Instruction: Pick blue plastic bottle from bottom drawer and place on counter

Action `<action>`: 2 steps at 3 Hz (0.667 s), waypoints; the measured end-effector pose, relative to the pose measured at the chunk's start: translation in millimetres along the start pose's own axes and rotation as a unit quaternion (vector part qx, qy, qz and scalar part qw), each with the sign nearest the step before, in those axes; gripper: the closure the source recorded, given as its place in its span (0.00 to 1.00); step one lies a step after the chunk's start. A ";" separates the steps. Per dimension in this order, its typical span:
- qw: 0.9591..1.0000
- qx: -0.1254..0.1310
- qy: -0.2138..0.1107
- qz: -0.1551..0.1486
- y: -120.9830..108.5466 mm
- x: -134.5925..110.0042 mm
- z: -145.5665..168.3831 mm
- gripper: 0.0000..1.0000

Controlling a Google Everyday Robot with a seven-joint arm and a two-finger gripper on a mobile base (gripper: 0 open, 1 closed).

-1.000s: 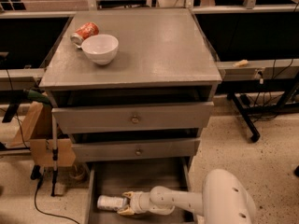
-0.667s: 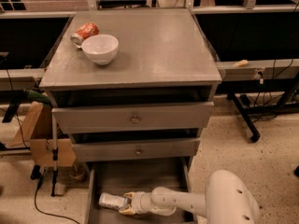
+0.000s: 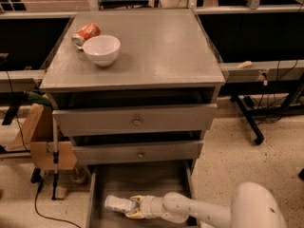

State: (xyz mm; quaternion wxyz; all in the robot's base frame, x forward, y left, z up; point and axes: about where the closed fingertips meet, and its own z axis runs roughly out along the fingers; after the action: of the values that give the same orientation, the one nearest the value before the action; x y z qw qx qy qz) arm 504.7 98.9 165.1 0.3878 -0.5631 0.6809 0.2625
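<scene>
The blue plastic bottle [image 3: 118, 204] lies on its side in the open bottom drawer [image 3: 142, 179], near its front left. My gripper [image 3: 133, 207] reaches in from the lower right, low inside the drawer, with its yellowish fingers around the bottle's right end. The white arm [image 3: 204, 212] runs off to the lower right. The counter [image 3: 156, 46] is the grey top of the cabinet, well above the gripper.
A white bowl [image 3: 101, 49] and an orange-red soda can [image 3: 86, 33] lying on its side sit at the counter's back left. Two upper drawers with brass knobs [image 3: 137, 122] stand slightly pulled out above the bottom drawer. A cardboard box [image 3: 45, 141] stands left of the cabinet.
The gripper and the bottle have moved a little up and to the right in the bottom drawer; the bottle has tilted.
</scene>
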 end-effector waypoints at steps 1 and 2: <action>1.000 0.026 0.002 -0.012 -11.3 -7.1 -73.1 1.00; 0.998 0.063 0.023 -0.017 -24.6 -22.9 -158.7 1.00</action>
State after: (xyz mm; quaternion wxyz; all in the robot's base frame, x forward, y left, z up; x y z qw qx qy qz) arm 493.2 -19.9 275.0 0.4110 -0.5550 0.6952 0.1994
